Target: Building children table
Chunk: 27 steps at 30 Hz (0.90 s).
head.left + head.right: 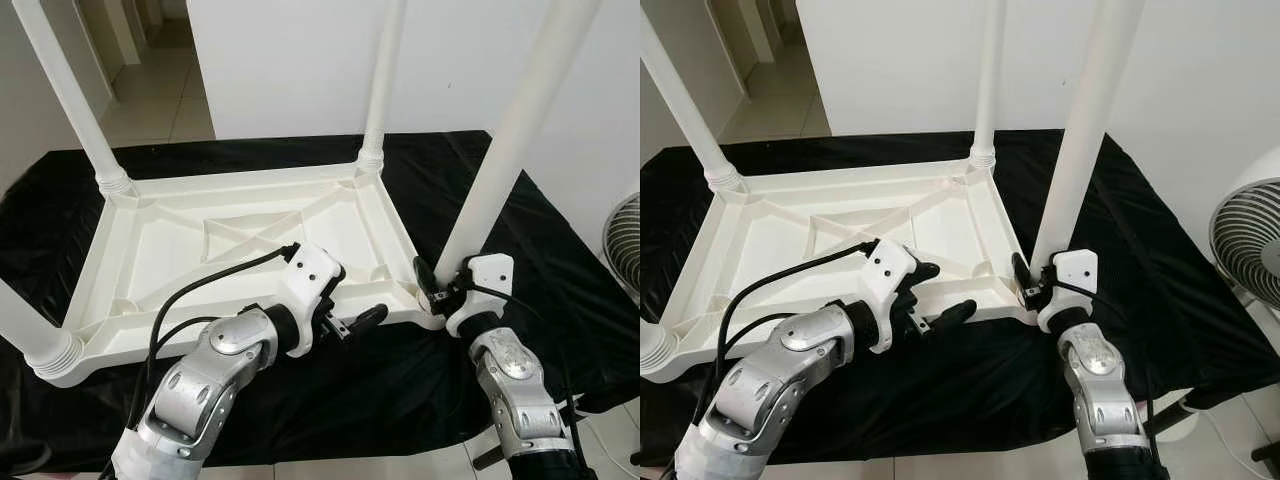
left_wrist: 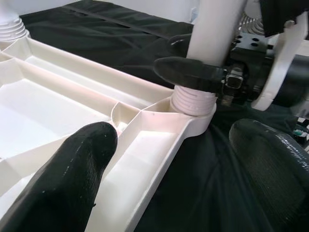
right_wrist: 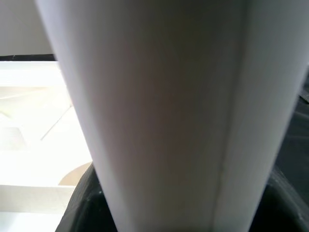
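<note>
Right now you have a black cloth [image 1: 400, 390] spread over the table, and on it the white plastic tabletop [image 1: 240, 250] lies upside down, its ribbed underside facing up like a shallow tray with nothing loose lying in its compartments. Count four white legs standing up from its corners: the far-left leg [image 1: 70, 95] at 10 o'clock, the far-right leg [image 1: 383, 75] at 1 o'clock, the near-right leg [image 1: 505, 150] at 3 o'clock, and the near-left leg [image 1: 25, 325] at 8 o'clock, each seated in a ribbed collar.

Your right gripper [image 1: 443, 283] is at the near-right corner, its two black fingers closed around the base of the near-right leg just above the collar; your right wrist view has that leg pressed up close between the pads.

Your left gripper [image 1: 345, 305] hovers over the tabletop's near rim at 5 o'clock, jaws spread wide and holding nothing, one finger [image 2: 72, 179] above the inside of the rim and the other outside it over the cloth.

You can also see one white fan [image 1: 1250, 235] at the far right edge, standing on the tiled floor [image 1: 160, 100].
</note>
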{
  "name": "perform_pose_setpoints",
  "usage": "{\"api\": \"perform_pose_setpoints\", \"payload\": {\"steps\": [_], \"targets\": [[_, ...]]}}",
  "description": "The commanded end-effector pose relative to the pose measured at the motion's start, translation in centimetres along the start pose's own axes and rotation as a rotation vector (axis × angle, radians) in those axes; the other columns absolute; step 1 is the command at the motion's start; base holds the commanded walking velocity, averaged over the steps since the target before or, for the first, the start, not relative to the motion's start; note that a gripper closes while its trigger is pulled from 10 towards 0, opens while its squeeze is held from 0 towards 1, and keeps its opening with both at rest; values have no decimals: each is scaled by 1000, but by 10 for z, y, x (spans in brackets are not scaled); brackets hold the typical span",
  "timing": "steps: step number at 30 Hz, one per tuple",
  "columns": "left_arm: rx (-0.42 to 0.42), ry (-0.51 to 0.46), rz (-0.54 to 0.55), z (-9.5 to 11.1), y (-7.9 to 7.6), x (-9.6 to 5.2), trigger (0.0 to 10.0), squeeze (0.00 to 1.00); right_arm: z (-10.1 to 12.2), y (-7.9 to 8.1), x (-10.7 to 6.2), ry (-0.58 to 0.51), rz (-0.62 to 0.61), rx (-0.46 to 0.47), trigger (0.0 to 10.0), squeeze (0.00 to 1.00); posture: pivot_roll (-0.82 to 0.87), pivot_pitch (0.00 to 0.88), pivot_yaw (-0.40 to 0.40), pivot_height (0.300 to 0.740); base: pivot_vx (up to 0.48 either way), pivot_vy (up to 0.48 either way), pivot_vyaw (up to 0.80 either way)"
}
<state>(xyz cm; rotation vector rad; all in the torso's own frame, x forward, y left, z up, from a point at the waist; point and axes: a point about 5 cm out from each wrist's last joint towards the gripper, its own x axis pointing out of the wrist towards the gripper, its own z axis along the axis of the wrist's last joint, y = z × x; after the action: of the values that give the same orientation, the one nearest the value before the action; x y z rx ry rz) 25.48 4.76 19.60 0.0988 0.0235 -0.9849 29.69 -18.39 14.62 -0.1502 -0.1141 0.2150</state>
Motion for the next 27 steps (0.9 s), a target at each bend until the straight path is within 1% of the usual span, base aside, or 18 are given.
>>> {"api": "perform_pose_setpoints", "payload": {"steps": [1, 3, 4, 6, 9, 12, 16, 25, 27], "targets": [[5, -1, 29, 3, 2, -1, 10000, 0, -53, 1, -14, 282, -6, 85, 10000, 0, 2, 112, 54, 740, 0, 0, 0], [5, -1, 31, 3, 2, -1, 10000, 0, -54, 0, -13, 284, -4, 90, 10000, 0, 6, 111, 51, 740, 0, 0, 0], [6, -2, 34, 4, 2, -1, 10000, 0, -55, -2, -10, 302, -6, 113, 10000, 0, 7, 110, 50, 740, 0, 0, 0], [5, -3, 35, 4, 2, -1, 10000, 0, -56, -4, -8, 317, -9, 129, 10000, 0, 7, 110, 50, 740, 0, 0, 0], [7, -4, 39, 4, 2, -1, 10000, 0, -56, -8, -2, 335, -6, 129, 10000, 0, 9, 109, 45, 740, 0, 0, 0], [7, -6, 41, 5, 2, -2, 10000, 0, -57, -11, -1, 352, -19, 131, 10000, 0, 12, 109, 42, 740, 0, 0, 0], [6, -9, 49, 5, 2, -2, 10000, 0, -63, -14, -2, 384, -41, 157, 10000, 0, 12, 109, 40, 740, 0, 0, 0], [4, -11, 48, 6, 3, -2, 10000, 0, -68, -15, -4, 412, -46, 182, 10000, 0, 9, 110, 43, 740, 0, 0, 0], [4, -11, 47, 6, 2, -2, 10000, 0, -73, -16, -7, 431, -70, 238, 10000, 0, 9, 111, 43, 740, 0, 0, 0]]}}
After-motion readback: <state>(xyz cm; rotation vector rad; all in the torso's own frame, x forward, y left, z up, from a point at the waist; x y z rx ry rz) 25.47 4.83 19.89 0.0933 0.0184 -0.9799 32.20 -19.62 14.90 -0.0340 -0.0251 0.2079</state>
